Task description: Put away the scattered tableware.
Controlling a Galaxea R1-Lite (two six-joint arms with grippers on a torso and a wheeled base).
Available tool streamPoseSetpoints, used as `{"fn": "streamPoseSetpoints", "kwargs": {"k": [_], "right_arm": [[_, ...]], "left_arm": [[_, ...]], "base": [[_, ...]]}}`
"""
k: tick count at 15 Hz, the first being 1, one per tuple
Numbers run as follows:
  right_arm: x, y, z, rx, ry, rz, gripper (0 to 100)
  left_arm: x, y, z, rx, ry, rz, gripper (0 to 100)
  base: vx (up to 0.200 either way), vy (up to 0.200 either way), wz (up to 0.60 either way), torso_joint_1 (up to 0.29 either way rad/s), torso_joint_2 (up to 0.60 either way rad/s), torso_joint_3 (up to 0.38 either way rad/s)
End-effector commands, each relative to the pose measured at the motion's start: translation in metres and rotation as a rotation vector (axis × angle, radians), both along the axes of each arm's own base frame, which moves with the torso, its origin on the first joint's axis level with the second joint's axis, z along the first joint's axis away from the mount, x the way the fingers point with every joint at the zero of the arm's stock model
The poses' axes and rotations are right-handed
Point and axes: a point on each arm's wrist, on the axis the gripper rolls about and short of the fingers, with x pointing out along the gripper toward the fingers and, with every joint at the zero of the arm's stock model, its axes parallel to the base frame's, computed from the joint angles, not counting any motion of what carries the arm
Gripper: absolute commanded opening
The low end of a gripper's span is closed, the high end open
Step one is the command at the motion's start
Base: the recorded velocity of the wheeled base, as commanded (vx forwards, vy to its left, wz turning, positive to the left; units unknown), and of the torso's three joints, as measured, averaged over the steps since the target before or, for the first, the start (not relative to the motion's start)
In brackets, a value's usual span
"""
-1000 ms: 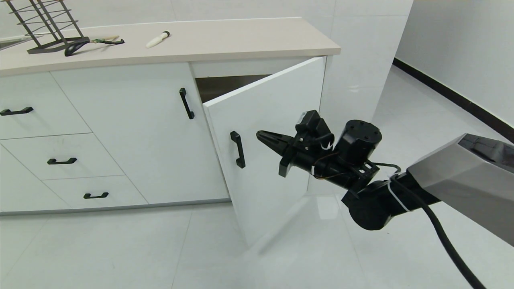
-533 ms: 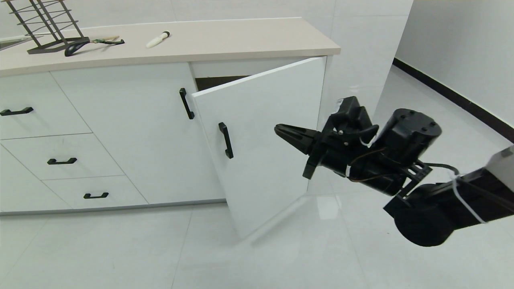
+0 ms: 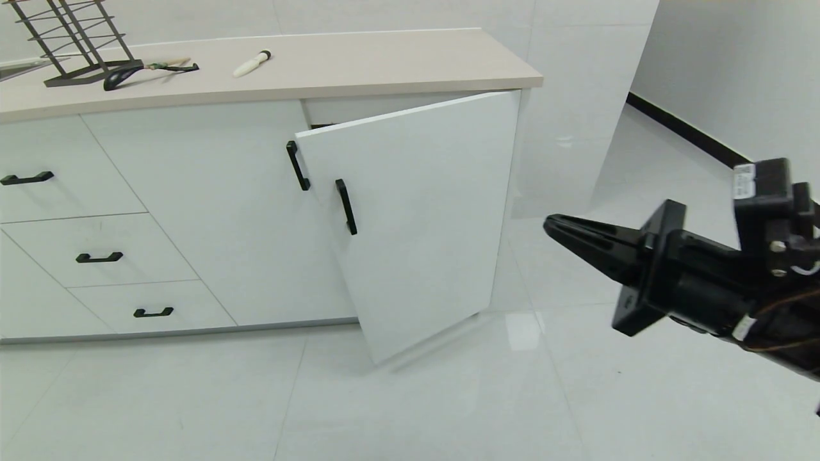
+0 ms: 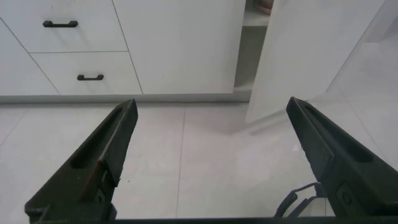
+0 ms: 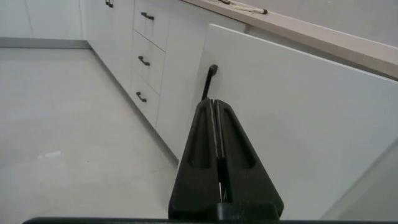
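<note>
Scattered tableware lies on the beige countertop: a black ladle with a pale-handled utensil beside it, and a white-handled utensil. The white cabinet door below stands slightly ajar, its black handle facing me. My right gripper is shut and empty, off to the right of the door and apart from it. In the right wrist view the gripper points at the door and its handle. My left gripper hangs open over the floor, facing the ajar door.
A black wire rack stands at the counter's far left. Drawers with black handles fill the cabinet's left side. A second door with a handle adjoins the ajar one. White tiled floor lies open in front.
The cabinet door has swung most of the way toward shut. My right gripper has drawn back to the right, away from the door, still shut.
</note>
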Motion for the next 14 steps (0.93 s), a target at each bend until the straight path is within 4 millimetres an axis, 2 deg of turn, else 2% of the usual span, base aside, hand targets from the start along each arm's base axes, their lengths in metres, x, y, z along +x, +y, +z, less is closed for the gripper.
{"fn": "streamPoseSetpoints", "kwargs": {"k": [1,4,5,7,9,11,14], "right_arm": [[-0.041,-0.043,0.006,0.025,-0.051,-0.083,0],[-0.076,-0.073,-0.004,0.031,-0.069,-0.159,0],[-0.101,-0.093,-0.013,0.039,-0.092,-0.238,0],[-0.133,-0.114,-0.034,0.032,-0.093,-0.379,0],[-0.158,-0.122,-0.038,0.037,-0.118,-0.445,0],[-0.183,-0.125,-0.053,0.031,-0.088,-0.484,0],[-0.215,-0.127,-0.101,-0.025,0.086,-0.526,0]], "left_arm": [[0.000,0.000,0.000,0.002,0.000,0.000,100],[0.000,0.000,0.000,0.019,0.001,-0.013,100],[0.000,-0.001,0.000,0.032,0.002,-0.023,100],[0.000,-0.001,0.000,0.038,0.003,-0.026,100],[0.000,-0.001,0.000,0.079,0.004,-0.061,100],[0.000,-0.002,0.000,0.084,0.004,-0.067,100],[0.000,-0.002,0.000,0.092,0.005,-0.075,100]], "base": [[0.000,0.000,0.00,0.000,0.00,0.000],[0.000,0.000,0.00,0.000,0.00,0.000],[0.000,0.000,0.00,0.000,0.00,0.000],[0.000,0.000,0.00,0.000,0.00,0.000],[0.000,0.000,0.00,0.000,0.00,0.000],[0.000,0.000,0.00,0.000,0.00,0.000],[0.000,0.000,0.00,0.000,0.00,0.000]]}}
